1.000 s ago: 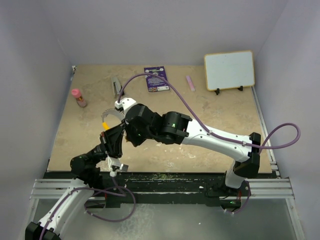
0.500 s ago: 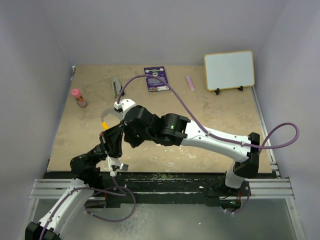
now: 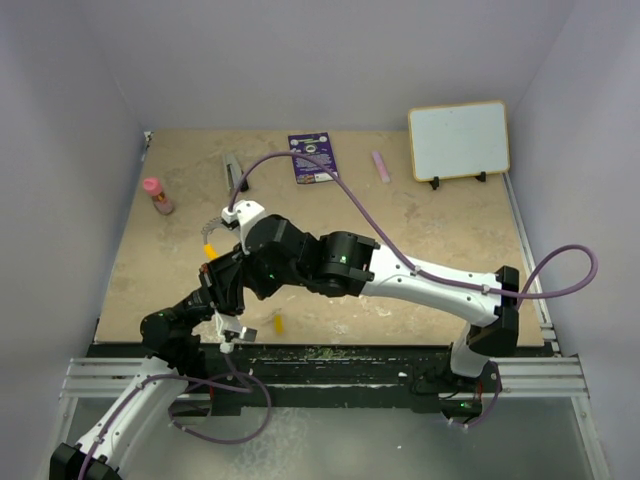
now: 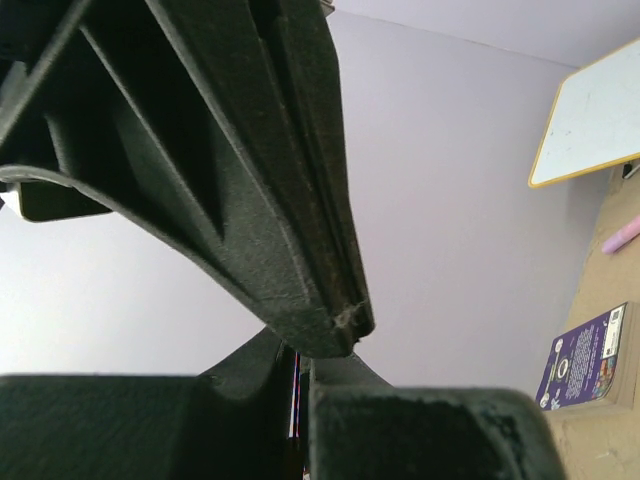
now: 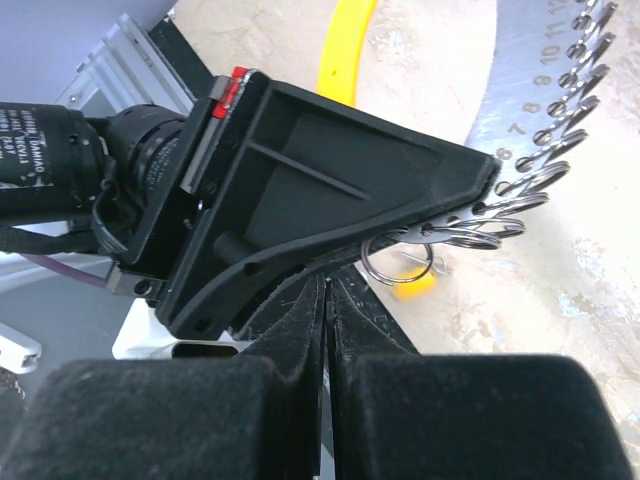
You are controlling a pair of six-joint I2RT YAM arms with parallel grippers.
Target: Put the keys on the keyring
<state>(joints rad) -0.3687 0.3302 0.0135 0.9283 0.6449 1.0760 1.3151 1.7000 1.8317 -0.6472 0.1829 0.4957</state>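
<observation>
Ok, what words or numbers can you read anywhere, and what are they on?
"7 8 9 10 11" runs along the silvery curved metal strip; later numbers blur.
"DAMIAO" stands on the black round motor of the left arm; smaller print below is unreadable.
The purple printed card: print too small to read.
The white board with a wooden frame: blank.

The keyring (image 5: 472, 228), a thin silvery wire loop, is projecting from the fingertips of the left tool (image 5: 478, 196), clear of the desk (image 5: 600, 285). One yellow-headed key (image 5: 414, 282) is showing just beneath it. That key (image 3: 278, 323) is lying flat near the desk's front edge.
</observation>
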